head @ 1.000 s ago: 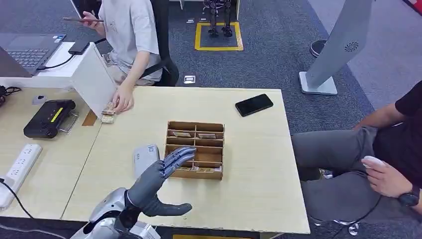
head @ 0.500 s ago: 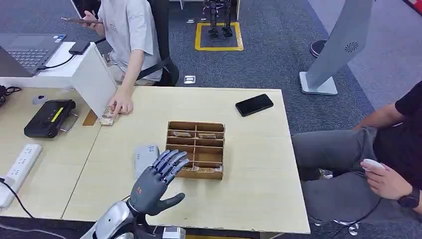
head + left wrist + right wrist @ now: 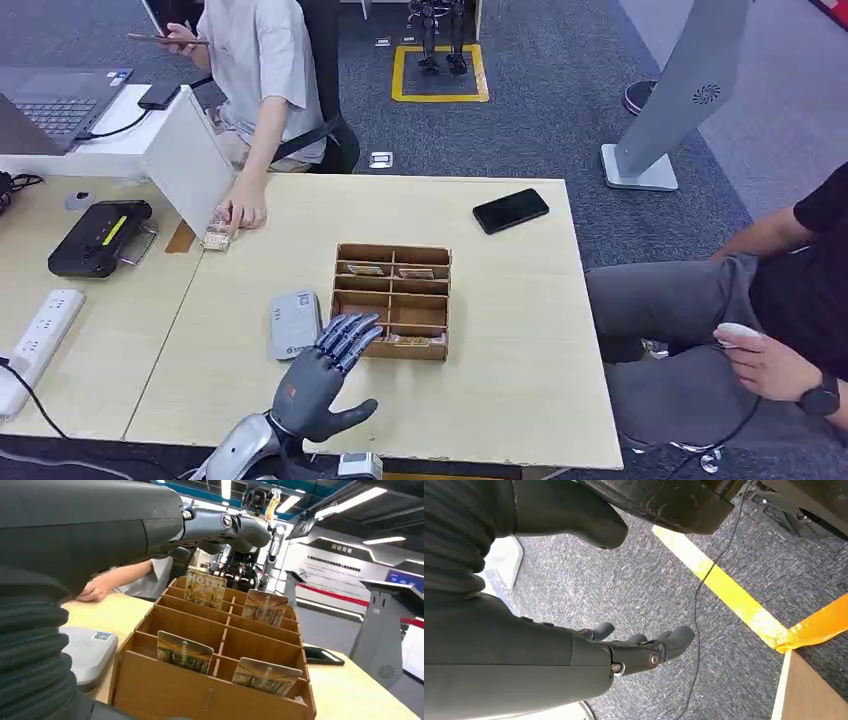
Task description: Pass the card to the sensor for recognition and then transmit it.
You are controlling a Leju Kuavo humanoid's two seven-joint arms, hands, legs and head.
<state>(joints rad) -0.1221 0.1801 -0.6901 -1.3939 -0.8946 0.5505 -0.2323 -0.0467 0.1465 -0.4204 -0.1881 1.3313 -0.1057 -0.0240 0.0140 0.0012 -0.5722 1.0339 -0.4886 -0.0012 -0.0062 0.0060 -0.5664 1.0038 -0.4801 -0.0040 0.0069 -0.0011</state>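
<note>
Table point(image 3: 500, 330), left hand point(image 3: 318, 375) beside card box point(image 3: 392, 300)

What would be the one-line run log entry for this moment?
left hand: open, above table, near card box | right hand: open, hanging over floor | cards: in box | sensor: untouched

Legible text: "HOTEL" on the back-left card | other cards point(image 3: 205, 589) in the wooden box point(image 3: 200, 695): prints blurring | far wall sign point(image 3: 332, 561): characters too small to read
</note>
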